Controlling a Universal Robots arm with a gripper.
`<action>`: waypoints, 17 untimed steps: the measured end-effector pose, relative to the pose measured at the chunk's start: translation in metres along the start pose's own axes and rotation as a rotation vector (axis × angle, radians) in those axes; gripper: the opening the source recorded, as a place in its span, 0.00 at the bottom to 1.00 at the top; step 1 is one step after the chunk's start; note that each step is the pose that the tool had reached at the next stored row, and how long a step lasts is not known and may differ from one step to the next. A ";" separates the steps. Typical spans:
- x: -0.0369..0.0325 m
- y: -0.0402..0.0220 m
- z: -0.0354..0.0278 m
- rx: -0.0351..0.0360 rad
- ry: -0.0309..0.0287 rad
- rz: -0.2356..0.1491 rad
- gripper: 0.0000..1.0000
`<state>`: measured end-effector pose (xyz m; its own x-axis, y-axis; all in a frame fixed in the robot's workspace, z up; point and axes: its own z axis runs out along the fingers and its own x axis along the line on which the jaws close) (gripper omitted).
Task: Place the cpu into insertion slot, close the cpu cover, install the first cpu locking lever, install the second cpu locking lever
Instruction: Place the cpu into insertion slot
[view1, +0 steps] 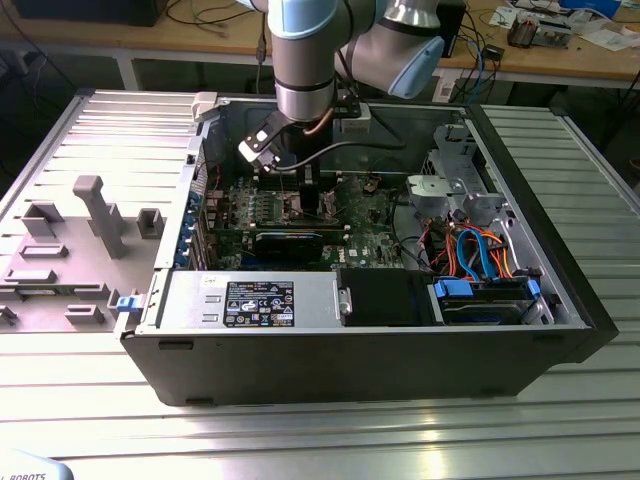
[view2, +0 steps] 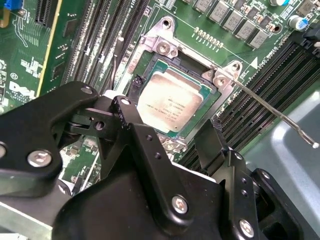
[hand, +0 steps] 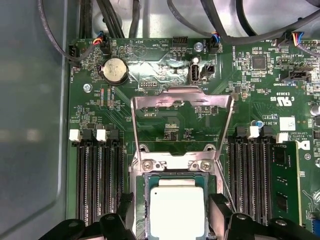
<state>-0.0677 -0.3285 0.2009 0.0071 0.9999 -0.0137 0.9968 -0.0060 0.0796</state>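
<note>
The cpu (hand: 177, 212) (view2: 170, 102) lies flat in the insertion slot (hand: 140, 200) (view2: 150, 62) on the green board, its dull silver top showing. My gripper (hand: 172, 205) (view2: 165, 120) hangs just above it, open. One black finger (hand: 125, 202) stands on each side of the chip with a small gap, and neither touches it. The cpu cover (hand: 182, 95) is swung back, its window showing the board behind. A thin locking lever (view2: 275, 112) sticks out free from the socket corner. In the exterior view my gripper (view1: 300, 185) reaches down into the computer case.
Black memory slots (hand: 97, 180) flank the socket on both sides. A coin battery (hand: 114, 70) and cables (hand: 105, 20) sit beyond the cover. The case holds a card (view1: 290, 240), a power supply (view1: 255, 300) and a drive cage with blue and orange cables (view1: 480, 250).
</note>
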 end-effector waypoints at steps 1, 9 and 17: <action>0.0000 0.0001 -0.0015 0.0000 -0.0007 0.000 0.70; -0.0002 0.0015 -0.0185 0.0069 -0.0080 -0.001 0.55; -0.0003 0.0015 -0.0189 0.0074 -0.0124 -0.001 0.19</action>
<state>-0.0677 -0.3285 0.2199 0.0069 0.9996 -0.0261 0.9974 -0.0050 0.0722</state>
